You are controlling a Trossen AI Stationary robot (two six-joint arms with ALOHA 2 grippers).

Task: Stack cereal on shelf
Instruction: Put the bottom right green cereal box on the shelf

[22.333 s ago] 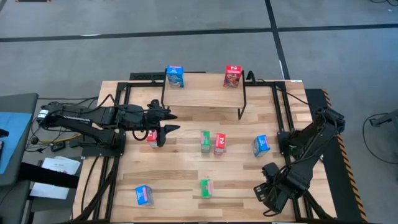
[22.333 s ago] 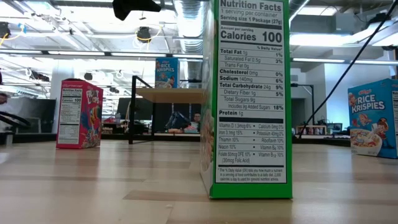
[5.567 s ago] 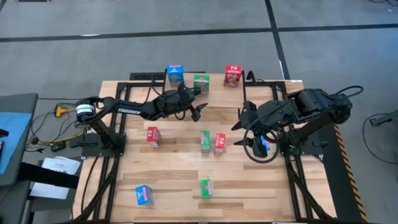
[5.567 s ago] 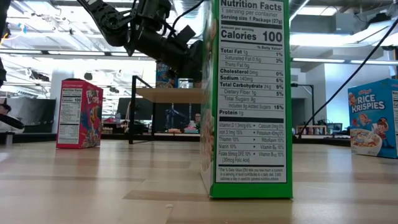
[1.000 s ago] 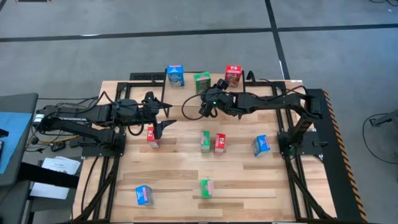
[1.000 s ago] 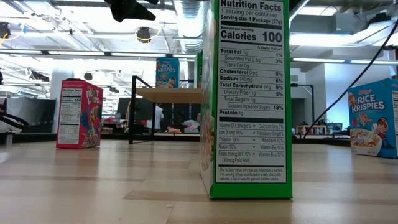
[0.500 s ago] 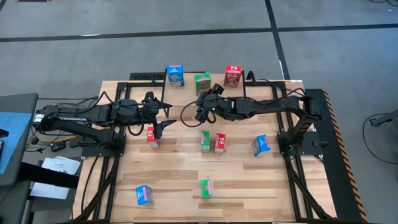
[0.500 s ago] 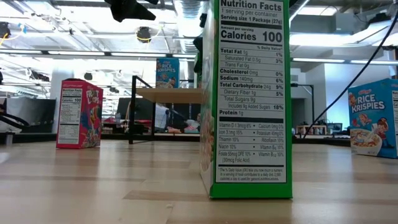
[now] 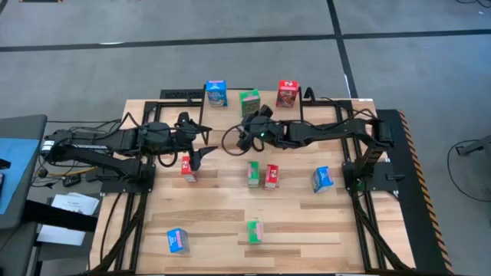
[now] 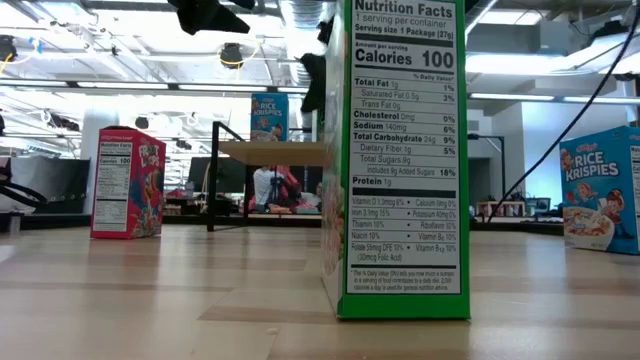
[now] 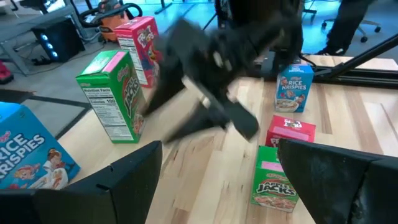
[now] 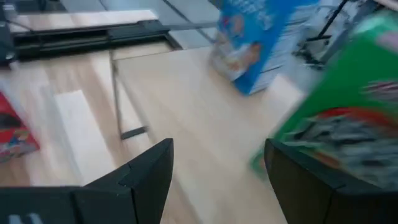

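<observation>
On top of the shelf, a blue box, a green box and a red box are standing in a row. Right gripper is hovering just in front of the green one, fingers spread, empty. Left gripper is hanging wide open near the red box on the table.

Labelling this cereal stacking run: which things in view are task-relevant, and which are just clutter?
Job: shelf; on it blue box, green box, red box; six loose cereal boxes on tabletop.
Lying about: papers, cables, beside the table.
</observation>
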